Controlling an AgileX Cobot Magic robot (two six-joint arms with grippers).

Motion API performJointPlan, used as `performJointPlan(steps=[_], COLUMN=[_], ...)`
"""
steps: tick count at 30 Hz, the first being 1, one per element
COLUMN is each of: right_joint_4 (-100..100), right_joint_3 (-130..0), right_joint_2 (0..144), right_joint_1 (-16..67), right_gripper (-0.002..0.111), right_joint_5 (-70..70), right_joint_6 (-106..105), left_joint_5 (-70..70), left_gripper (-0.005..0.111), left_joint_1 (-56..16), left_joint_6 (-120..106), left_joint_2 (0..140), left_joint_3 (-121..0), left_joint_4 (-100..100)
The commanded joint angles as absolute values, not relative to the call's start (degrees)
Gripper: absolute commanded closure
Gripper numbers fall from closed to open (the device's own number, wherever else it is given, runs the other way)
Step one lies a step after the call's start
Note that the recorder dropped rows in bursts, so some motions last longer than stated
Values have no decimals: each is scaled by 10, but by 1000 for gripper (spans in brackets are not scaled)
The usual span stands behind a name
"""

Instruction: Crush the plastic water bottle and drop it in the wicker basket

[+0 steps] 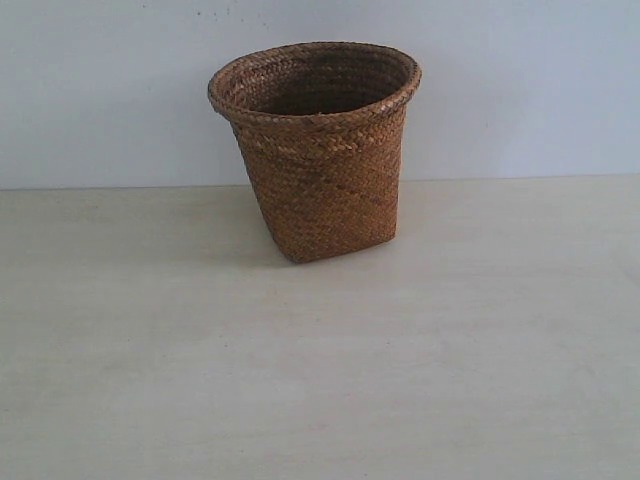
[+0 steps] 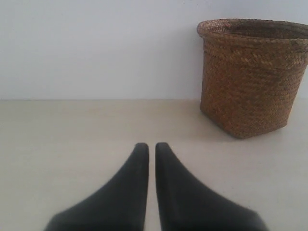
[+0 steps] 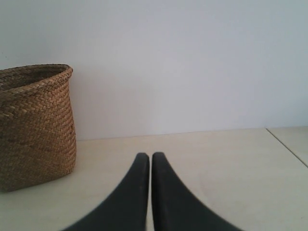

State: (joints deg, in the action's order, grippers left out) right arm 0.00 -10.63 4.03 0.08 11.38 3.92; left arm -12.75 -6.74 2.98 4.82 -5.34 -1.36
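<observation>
Right now your left gripper (image 2: 151, 144) has its two dark fingers drawn together, only a thin slit between the tips and nothing pinched, well above the pale table (image 2: 72, 130); your right gripper (image 3: 147, 155) is pressed together the same way, also holding nothing. Beyond both, the wicker basket (image 1: 322, 180) stands upright near the middle of the exterior view, toward the back of the table by the white wall (image 1: 100, 90). You cannot see to its shadowed bottom.
</observation>
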Motion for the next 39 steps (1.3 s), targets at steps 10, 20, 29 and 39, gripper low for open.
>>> performJointPlan(steps=[10, 20, 29, 39], right_joint_4=[0, 0, 0, 0], right_joint_3=[-103, -103, -103, -103], right_joint_2=[39, 39, 39, 39], right_joint_1=[-1, -1, -1, -1], right_gripper=[108, 108, 108, 108], right_joint_5=[108, 110, 110, 110], right_joint_6=[40, 40, 40, 40], left_joint_5=[-148, -163, -161, -161], left_gripper=[102, 102, 102, 102], left_joint_1=[-59, -59, -59, -59], left_joint_6=[26, 26, 26, 26], left_joint_2=[0, 0, 0, 0], left_joint_3=[0, 0, 0, 0], left_joint_4=[-21, -19, -19, -19])
